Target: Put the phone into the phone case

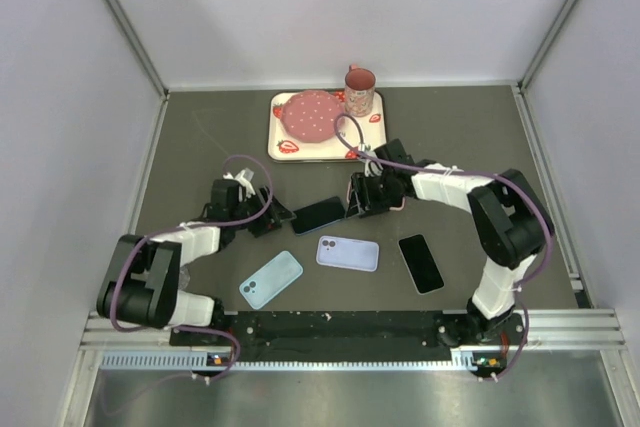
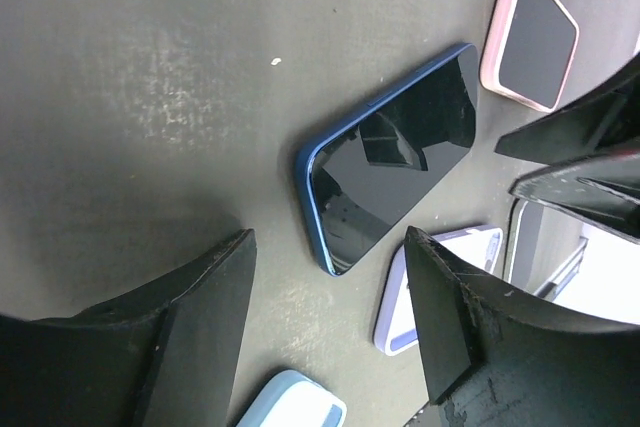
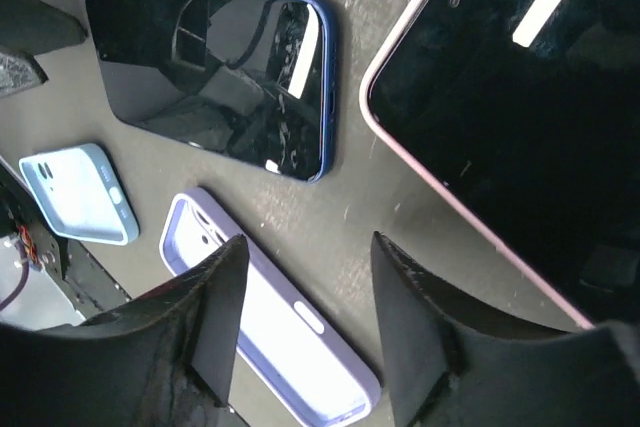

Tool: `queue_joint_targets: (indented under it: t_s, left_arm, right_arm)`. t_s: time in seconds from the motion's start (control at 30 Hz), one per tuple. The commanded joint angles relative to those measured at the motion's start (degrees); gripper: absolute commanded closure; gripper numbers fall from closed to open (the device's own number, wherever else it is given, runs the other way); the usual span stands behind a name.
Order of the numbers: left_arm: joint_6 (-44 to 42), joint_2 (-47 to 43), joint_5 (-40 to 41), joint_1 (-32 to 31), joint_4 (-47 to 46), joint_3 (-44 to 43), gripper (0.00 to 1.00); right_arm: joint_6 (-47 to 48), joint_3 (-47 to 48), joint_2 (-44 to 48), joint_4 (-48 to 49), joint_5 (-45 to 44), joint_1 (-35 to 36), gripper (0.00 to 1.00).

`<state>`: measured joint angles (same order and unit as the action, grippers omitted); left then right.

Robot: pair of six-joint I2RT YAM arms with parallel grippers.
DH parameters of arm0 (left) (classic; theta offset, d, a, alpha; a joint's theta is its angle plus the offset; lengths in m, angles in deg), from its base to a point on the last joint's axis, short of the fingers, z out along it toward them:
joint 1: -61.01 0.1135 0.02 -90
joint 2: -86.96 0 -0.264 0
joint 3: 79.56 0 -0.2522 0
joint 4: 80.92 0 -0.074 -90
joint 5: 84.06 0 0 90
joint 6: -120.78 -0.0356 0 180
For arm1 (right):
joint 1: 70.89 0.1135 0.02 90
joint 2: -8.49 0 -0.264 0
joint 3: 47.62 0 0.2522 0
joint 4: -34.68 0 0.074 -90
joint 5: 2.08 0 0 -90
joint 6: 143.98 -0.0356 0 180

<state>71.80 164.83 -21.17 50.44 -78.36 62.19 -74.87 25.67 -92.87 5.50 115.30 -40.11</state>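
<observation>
Top: flanking blue phone at centre of table with left gripper and right gripper, likely to steady it; lilac case just toward near edge.
Left wrist: spread wide, gripping nothing, aimed at phone's end.
Right wrist: released too, empty, beside pink phone.

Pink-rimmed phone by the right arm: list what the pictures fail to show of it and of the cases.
Top view: the right tool covers nearly all of the pink-rimmed black-screened phone.
Right wrist view: the frame's top and right edges cut that phone off; the fingers overlap the lilac silicone case.
Left wrist view: the bottom edge cuts the light blue silicone case.
</observation>
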Motion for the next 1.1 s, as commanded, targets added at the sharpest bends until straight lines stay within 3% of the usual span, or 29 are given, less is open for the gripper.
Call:
queue_joint_targets:
  t_s: [0.0,0.17,0.6,1.07]
  left_arm:
    - [0.65,4.04,-3.56,0.28,-3.82,-0.82,0.34]
    - [1.08,9.22,-6.11,0.28,-4.88,-1.96,0.37]
    - [1.44,12.04,-3.65,0.20,-6.55,-2.49,0.41]
    - [4.69,16.79,-9.45,-1.38,-20.26,-2.75,0.45]
  right_arm:
    - [-1.09,4.54,-2.95,3.90,1.54,-0.64,0.50]
    - [-0.91,7.97,-6.30,3.64,0.22,-0.73,0.55]
    - [-1.97,15.00,-14.04,2.50,0.39,-0.64,0.64]
    - [-3.20,12.81,-14.57,4.35,2.16,-0.55,0.74]
